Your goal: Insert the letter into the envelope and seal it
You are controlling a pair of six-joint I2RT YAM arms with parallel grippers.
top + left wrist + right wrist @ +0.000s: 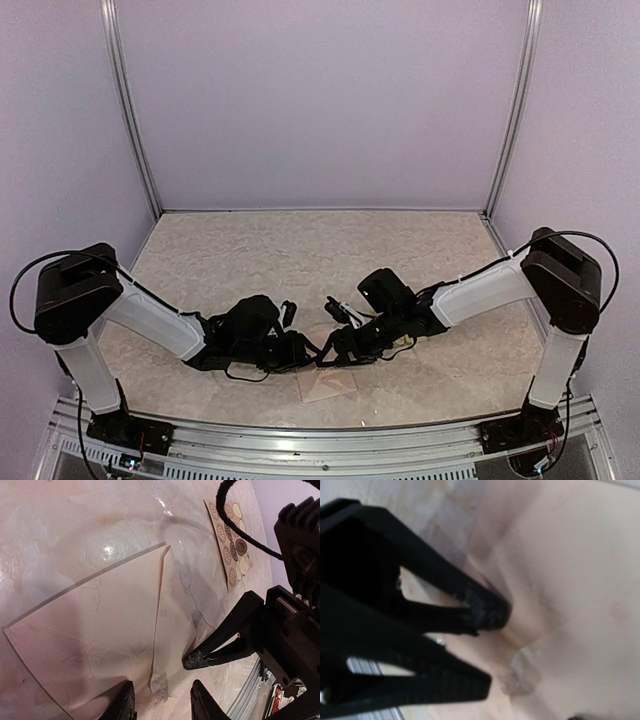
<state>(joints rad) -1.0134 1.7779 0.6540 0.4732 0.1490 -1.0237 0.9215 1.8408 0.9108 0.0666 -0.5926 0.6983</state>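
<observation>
Both arms bent in low, the left arm (150,318) and the right arm (480,290), and their tips met near the front of the table (300,250). Under them lay the envelope (328,383), flat, with only a pale corner peeking out.

From the left wrist, the left gripper (163,704) was partly open and held nothing. The envelope lay flat and filled most of this view, and its near corner sat just in front of the gap. The right gripper (192,660) pointed its tip down at or just beside the envelope's edge. It was partly open, not pinched shut. A sticker card (230,540) lay well apart, farther back.

From the right wrist, things were blurry. The black fingers (487,611) touched, or nearly touched, the paper by a fold. No letter showed anywhere.

The envelope looked thin, light and floppy. It would likely slide on the smooth table and crease easily. The best place to hold it seemed to be the edge of the pointed flap, pinched gently, while the other gripper pressed the body down.
</observation>
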